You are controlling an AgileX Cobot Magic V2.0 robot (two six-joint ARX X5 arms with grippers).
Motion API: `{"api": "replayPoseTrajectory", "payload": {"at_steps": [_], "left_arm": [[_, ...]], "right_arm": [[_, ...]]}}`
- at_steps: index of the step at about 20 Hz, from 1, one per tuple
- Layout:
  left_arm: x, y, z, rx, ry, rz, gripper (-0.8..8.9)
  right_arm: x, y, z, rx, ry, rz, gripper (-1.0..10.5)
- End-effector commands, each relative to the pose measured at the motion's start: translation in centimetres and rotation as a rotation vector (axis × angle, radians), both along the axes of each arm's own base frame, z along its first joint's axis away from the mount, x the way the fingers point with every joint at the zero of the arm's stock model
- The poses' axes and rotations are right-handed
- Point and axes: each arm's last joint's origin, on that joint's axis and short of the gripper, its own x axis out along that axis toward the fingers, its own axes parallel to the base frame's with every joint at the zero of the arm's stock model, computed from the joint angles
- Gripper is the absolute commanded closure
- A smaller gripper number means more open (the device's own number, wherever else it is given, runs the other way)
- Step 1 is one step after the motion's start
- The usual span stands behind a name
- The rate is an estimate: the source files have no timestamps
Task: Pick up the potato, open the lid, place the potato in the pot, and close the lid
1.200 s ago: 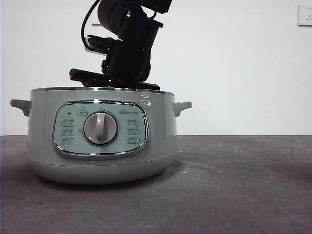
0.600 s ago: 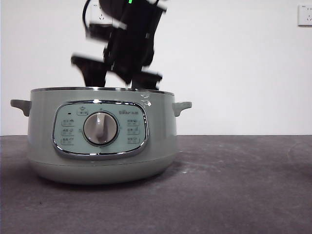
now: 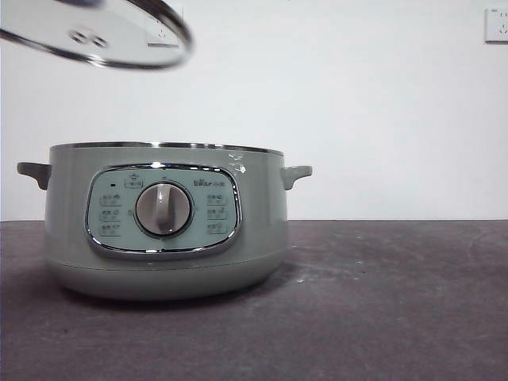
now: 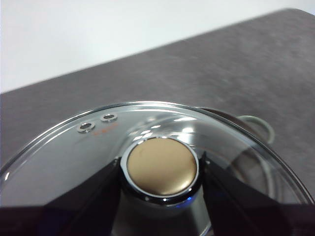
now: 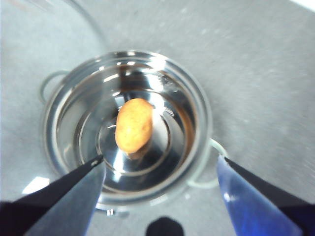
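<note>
The sage-green pot stands open on the table. The orange-brown potato lies on the shiny bottom inside the pot. My right gripper is open and empty, high above the pot's mouth. My left gripper is shut on the knob of the glass lid. It holds the lid tilted in the air, and in the front view the lid hangs above and to the left of the pot. The potato is hidden in the front view.
The dark grey table runs to the right of the pot. A white wall with a socket stands behind. One pot handle shows past the lid's rim in the left wrist view.
The dark arm with open jaws over the pot has risen out of the front view. The lid has come into view at the top left.
</note>
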Motion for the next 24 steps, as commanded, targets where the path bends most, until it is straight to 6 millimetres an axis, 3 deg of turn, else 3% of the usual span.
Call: {"api": "replayPoseTrajectory", "payload": {"at_steps": [1, 5, 9, 19, 24], "left_arm": [[2.1, -1.3, -0.2, -0.029, -0.02, -0.053, 8.26], [5.7, -3.8, -2.5, -0.047, 0.033, -0.09, 8.26], [7.5, -5.8, -4.1, -0.063, 0.041, -0.115, 8.26], [9.5, -7.5, -6.8, -0.028, 0.102, -0.119, 8.26], [9.3, -7.4, -7.8, 0.018, 0.187, -0.108, 8.26]], "right_arm": [[-1.3, -1.3, 1.2, 0.022, -0.009, -0.014, 5.7], [-3.5, -3.5, 2.9, 0.045, -0.03, -0.016, 5.7], [-4.6, -4.9, 3.6, 0.03, -0.052, -0.08, 5.7], [-4.9, -5.5, 3.4, -0.04, -0.048, -0.127, 5.7], [-4.9, -5.5, 3.4, -0.039, -0.049, -0.127, 5.7]]}}
